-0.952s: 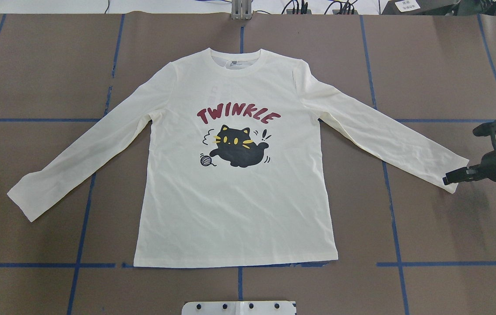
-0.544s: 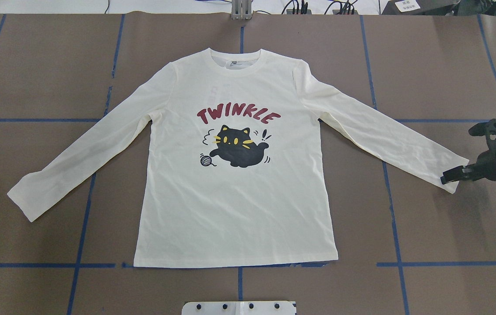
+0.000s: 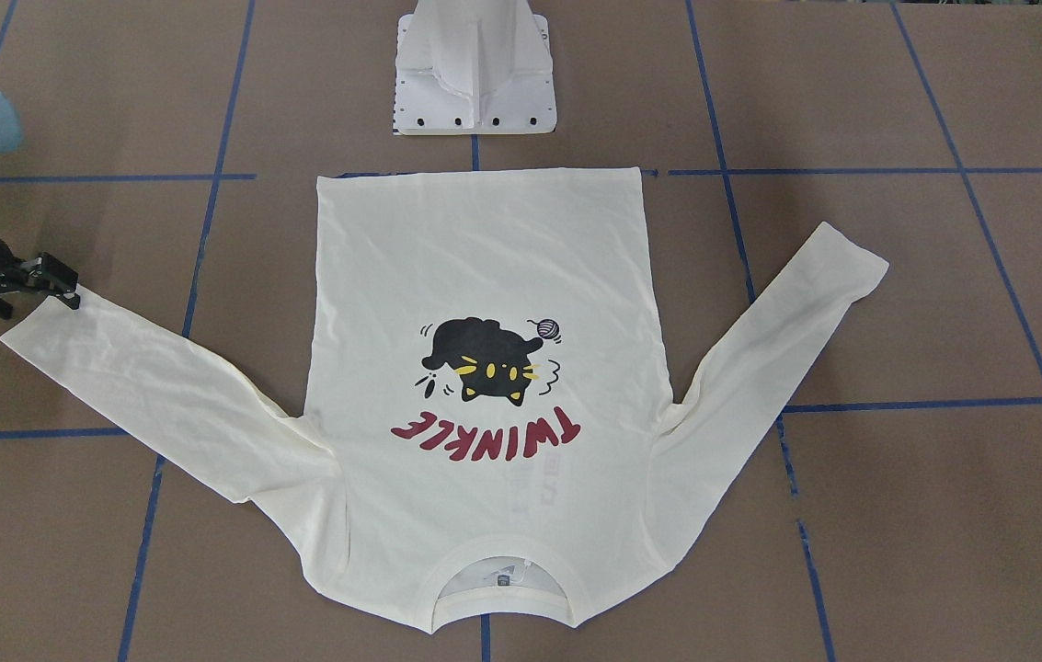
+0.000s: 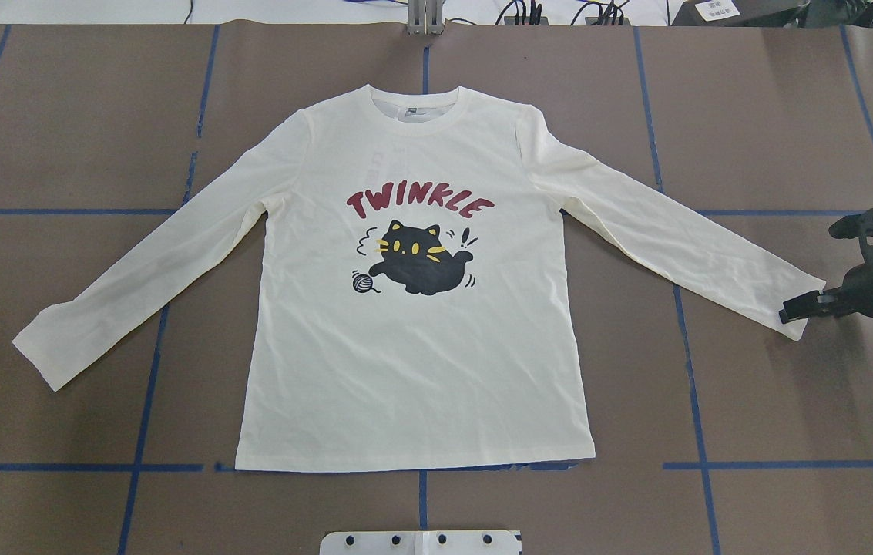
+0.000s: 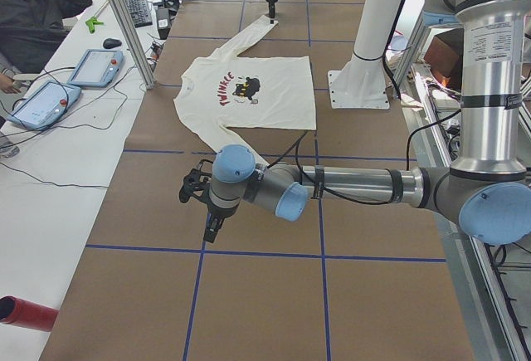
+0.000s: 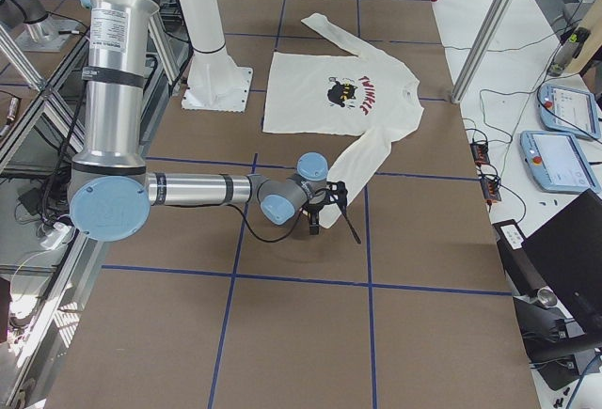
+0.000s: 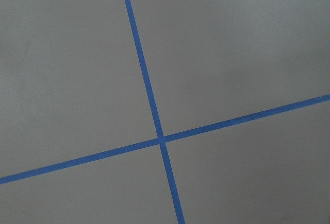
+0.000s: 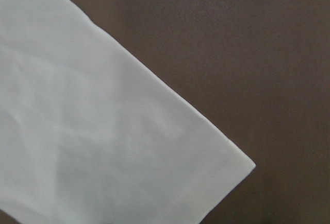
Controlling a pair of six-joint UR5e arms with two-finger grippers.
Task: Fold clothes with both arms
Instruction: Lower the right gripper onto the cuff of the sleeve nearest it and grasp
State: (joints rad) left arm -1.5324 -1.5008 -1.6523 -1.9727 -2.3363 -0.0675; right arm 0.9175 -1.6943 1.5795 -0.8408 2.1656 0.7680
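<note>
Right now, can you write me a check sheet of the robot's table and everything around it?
Surface: brown table with blue tape grid.
Job's things: shirt flat, print up, sleeves spread.
Clutter: nothing seen.
Grippers: right gripper at one cuff, open or shut unclear; left gripper above bare table, state unclear.
Cables: black cable by the left arm; more on the side desk.
Surroundings: white pedestal; a person at the desk.
</note>
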